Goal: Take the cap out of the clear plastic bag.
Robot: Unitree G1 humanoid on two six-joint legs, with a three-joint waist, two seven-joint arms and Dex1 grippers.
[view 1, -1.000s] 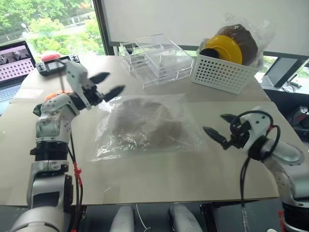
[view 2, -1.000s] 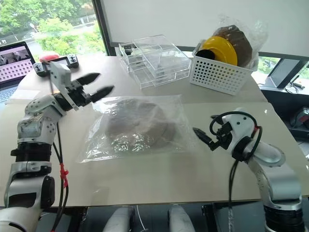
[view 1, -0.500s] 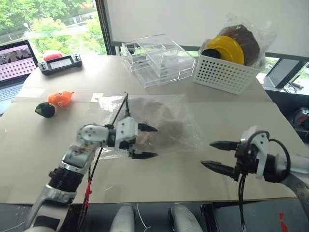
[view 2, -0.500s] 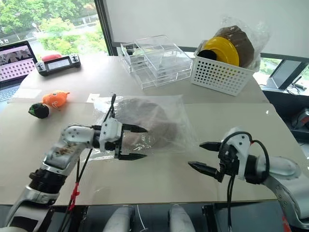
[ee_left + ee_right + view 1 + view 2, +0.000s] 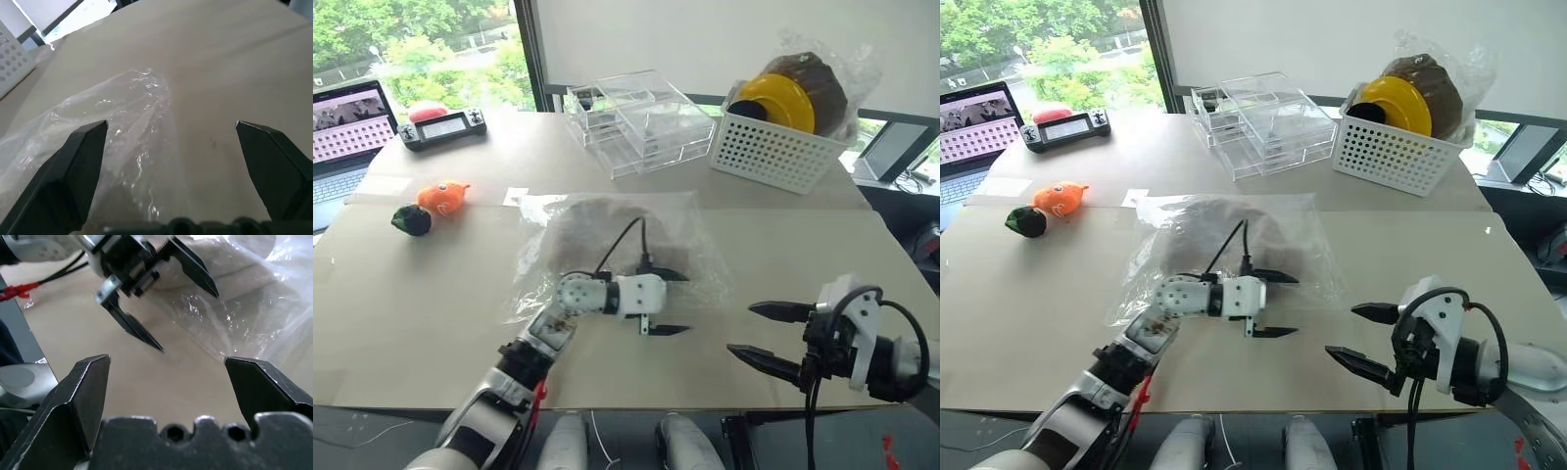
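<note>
Left gripper (image 5: 668,303) spread wide, low at the bag's near right corner, one finger over the plastic, one over bare table (image 5: 431,323). Right gripper (image 5: 766,332) spread too, apart to the right. I see the bag (image 5: 700,269) lying flat mid-table, cap (image 5: 592,220) inside.

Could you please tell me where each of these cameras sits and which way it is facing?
Head, both eyes: look forward and down over the table; both arms show.
Left wrist: looks along the left gripper at the bag edge; its open fingers show.
Right wrist: looks along the right gripper at the left gripper and the cap in the bag.
Shared: both wrist views and the head see the bag.
</note>
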